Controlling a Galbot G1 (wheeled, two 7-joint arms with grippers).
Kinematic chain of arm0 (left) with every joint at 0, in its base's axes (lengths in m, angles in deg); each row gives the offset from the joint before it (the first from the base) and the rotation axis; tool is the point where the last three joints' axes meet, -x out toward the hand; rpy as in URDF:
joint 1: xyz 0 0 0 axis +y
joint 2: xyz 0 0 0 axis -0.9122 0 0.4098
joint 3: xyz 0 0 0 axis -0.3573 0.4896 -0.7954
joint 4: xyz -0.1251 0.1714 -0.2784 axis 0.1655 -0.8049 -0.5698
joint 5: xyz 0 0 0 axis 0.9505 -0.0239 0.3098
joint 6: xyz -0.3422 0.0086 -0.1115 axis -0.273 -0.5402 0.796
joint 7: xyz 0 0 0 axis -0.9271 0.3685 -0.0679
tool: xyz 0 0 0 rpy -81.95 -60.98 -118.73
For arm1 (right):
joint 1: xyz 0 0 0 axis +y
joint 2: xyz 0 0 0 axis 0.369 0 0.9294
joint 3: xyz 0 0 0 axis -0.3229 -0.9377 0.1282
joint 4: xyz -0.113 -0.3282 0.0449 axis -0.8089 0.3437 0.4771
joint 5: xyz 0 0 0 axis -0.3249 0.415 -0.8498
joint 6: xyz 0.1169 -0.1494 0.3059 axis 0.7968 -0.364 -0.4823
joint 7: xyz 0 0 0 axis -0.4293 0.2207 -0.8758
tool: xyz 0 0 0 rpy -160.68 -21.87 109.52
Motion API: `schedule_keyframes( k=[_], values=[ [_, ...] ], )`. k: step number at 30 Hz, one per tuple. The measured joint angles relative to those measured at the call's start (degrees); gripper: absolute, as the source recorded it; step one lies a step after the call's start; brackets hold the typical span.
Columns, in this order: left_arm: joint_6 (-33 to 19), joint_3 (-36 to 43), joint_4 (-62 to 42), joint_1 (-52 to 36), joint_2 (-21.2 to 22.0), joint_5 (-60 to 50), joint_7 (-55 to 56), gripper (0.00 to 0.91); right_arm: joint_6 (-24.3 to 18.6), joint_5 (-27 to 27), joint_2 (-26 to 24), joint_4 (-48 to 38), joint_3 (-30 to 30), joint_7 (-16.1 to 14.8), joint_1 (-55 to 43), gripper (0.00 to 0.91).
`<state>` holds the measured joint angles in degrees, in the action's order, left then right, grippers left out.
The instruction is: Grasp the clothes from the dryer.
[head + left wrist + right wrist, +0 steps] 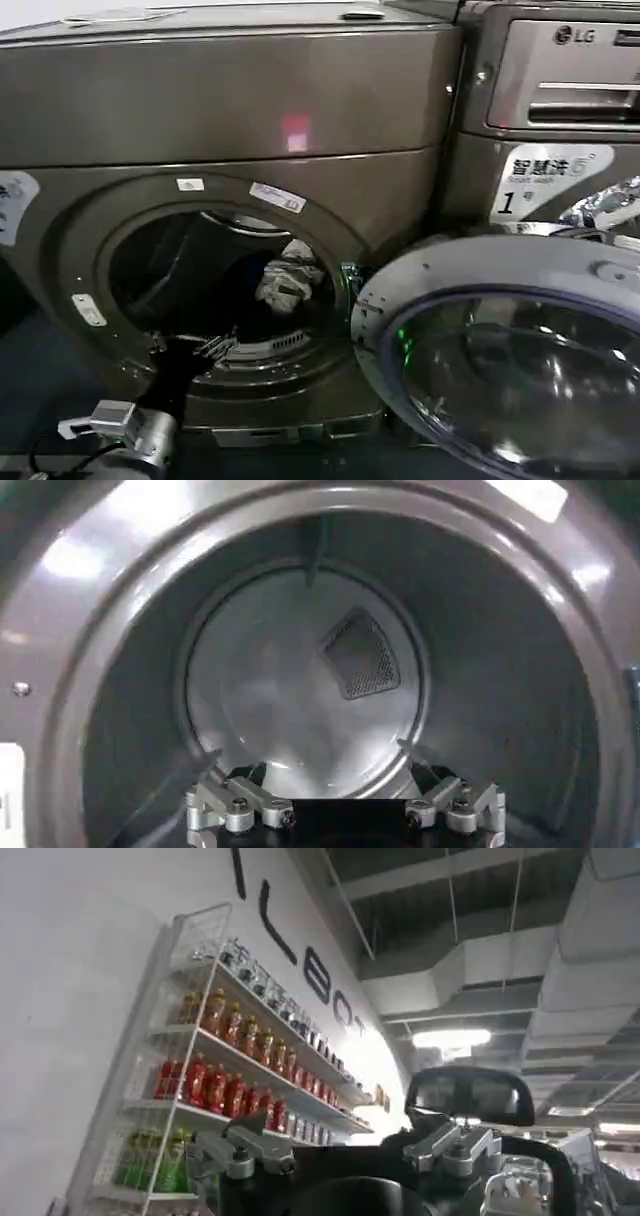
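Observation:
The dryer (pixel 200 100) is the big bronze-grey machine with a pink light, and its round porthole stands open. Inside the drum lie the clothes (pixel 290 282), a pale crumpled bundle beside a dark garment (pixel 238 292), toward the right of the opening. My left gripper (pixel 213 347) is at the lower rim of the porthole, below and left of the clothes, open and holding nothing. In the left wrist view the left gripper (pixel 325 768) faces the bare drum back wall (pixel 270 690) and its vent (pixel 360 655). My right gripper (pixel 340 1138) points up into the room, open and empty.
The dryer's round glass door (pixel 500 360) hangs open at the lower right, close to the porthole. An LG-marked machine (pixel 560 90) with a control panel stands to the right. A shelf of bottles (pixel 230 1068) and the ceiling appear in the right wrist view.

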<state>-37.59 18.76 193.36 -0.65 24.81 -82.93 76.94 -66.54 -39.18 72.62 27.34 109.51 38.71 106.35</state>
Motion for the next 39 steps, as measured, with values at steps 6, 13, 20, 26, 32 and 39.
schedule_keyframes(
  k=[6,13,20,26,32,39],
  values=[
    [-0.15,-0.14,-0.28,-0.30,0.12,-0.01,-0.01,0.907,-0.07,0.01,0.24,0.36,0.09,-0.13,-0.06,0.907],
    [-1.06,-0.33,-1.84,-1.69,0.16,0.70,0.05,0.907,0.24,0.23,0.39,0.51,0.84,-0.01,0.39,0.907],
    [-2.38,0.14,-7.12,-7.06,-0.60,1.91,0.22,0.907,0.26,0.41,0.38,0.81,1.69,0.24,1.02,0.907],
    [-3.92,1.47,-15.78,-14.59,-0.62,1.92,0.67,0.907,0.14,0.56,0.39,0.93,2.12,0.48,1.39,0.907],
    [-5.72,2.72,-27.76,-24.46,-1.15,0.85,1.54,0.907,-0.08,0.57,0.39,1.03,2.64,0.42,1.78,0.907],
    [-8.36,4.96,-42.91,-36.38,-1.17,-0.48,1.79,0.907,-0.28,0.32,0.26,1.10,2.80,0.23,1.89,0.907]
  ],
)
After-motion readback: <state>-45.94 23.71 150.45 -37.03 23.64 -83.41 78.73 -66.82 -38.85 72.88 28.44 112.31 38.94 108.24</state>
